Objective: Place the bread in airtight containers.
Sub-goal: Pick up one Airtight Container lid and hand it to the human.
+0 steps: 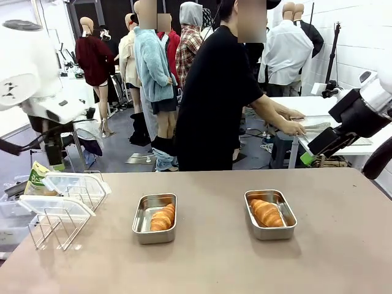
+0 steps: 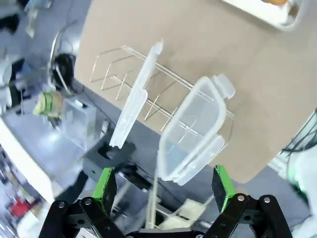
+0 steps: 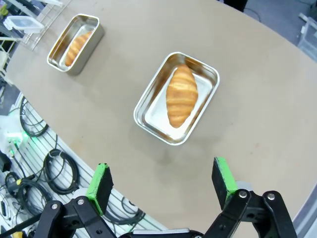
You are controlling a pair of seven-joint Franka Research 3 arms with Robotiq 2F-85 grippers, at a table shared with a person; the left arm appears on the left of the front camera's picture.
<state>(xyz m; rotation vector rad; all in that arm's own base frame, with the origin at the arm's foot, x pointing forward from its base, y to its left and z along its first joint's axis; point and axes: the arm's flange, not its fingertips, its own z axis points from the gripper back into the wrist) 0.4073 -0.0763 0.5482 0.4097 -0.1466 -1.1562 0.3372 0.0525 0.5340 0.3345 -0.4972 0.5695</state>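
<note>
Left wrist view: left fingers [image 2: 105, 184] wide, empty | right wrist view: right fingers [image 3: 100, 181] wide, empty

Two pans [image 1: 153, 237] [image 1: 274, 233]; two rolls [image 1: 162, 218] [image 1: 267, 213], one in each. Two clear lids [image 1: 73, 181] [image 1: 52, 205] on one wire rack [image 1: 61, 229]. One bag [image 1: 37, 177]. Two grippers [image 2: 163, 186] [image 3: 161, 181]. One person [image 1: 214, 92].

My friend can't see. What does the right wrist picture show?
A roll lies in a lidless steel pan on the tan table, just beyond the open right gripper. Farther off, a second pan holds another roll.
</note>
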